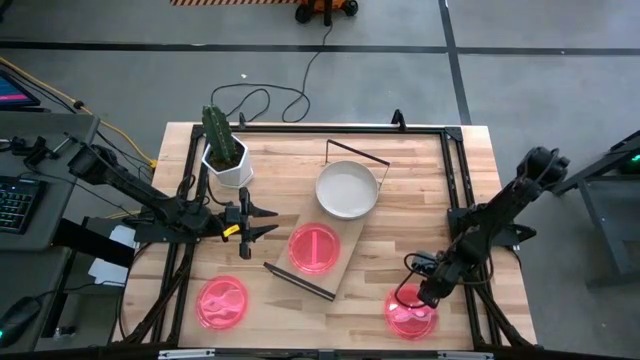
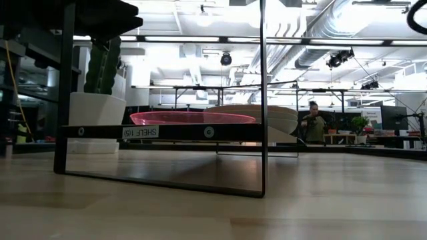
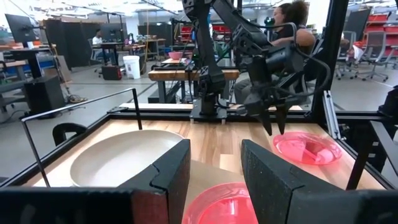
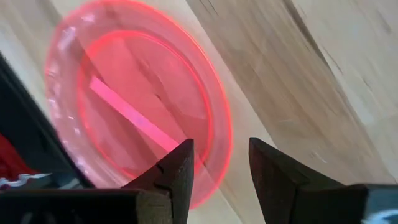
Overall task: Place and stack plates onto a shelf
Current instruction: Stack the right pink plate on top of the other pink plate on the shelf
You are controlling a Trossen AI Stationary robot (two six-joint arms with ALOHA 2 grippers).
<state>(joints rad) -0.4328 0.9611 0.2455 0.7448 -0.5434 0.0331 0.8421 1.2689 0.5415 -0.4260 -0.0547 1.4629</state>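
The wooden shelf (image 1: 350,235) lies slanted mid-table. It carries white plates (image 1: 347,190), which look stacked in the low view (image 2: 270,117), and a pink plate (image 1: 314,248). A second pink plate (image 1: 222,302) rests flat on the table near the left front. A third pink plate (image 1: 408,316) lies near the right front. My right gripper (image 1: 420,297) hangs open, pointing down over this plate's rim (image 4: 214,134), one finger on each side, and the left wrist view shows its tips (image 3: 275,127) just above it. My left gripper (image 1: 272,222) is open beside the shelf's left edge, facing the shelf's pink plate (image 3: 217,205).
A white pot with a green cactus (image 1: 226,160) stands at the shelf's far left. Black wire frames (image 1: 300,282) stand up at the shelf's ends, and a black frame runs around the table (image 1: 320,127). Bare wood lies between the shelf and the right front plate. A person (image 3: 292,28) sits beyond the table.
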